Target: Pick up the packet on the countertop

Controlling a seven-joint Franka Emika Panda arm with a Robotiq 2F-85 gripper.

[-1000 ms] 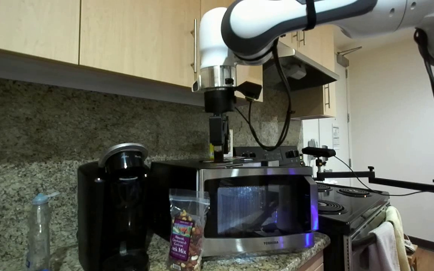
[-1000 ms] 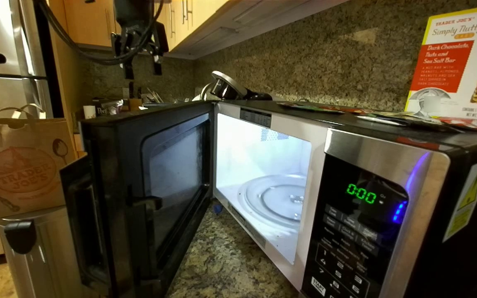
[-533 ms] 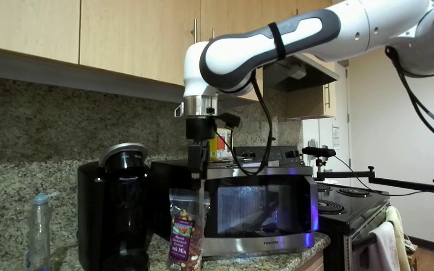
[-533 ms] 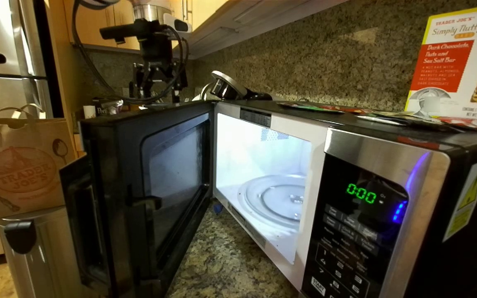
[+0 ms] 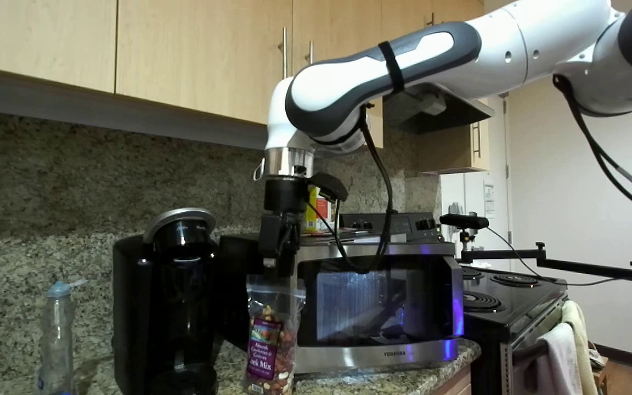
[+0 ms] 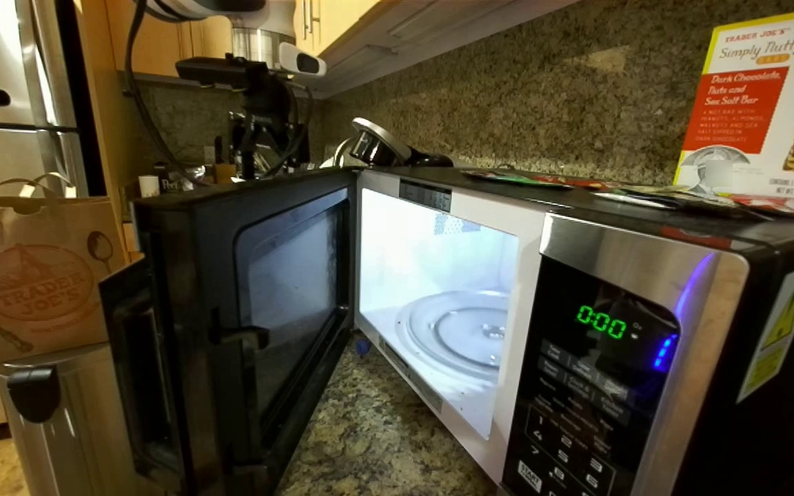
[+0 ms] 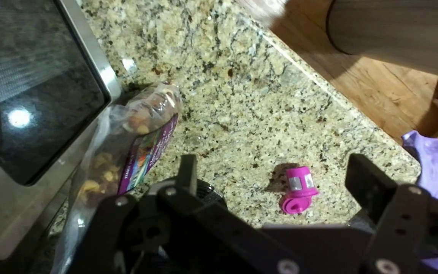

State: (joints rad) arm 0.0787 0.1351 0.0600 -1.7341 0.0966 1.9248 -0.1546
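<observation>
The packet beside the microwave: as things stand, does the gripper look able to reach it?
Probably yes, after a sideways shift. In the wrist view, the gripper is open and nothing lies on the packet; yet it stands outside the jaws, and the microwave close beside it may leave little room.

“Mix” on packet [image 5: 272,341]; “TOSHIBA”, “0:00” on microwave [image 5: 373,307]
</observation>
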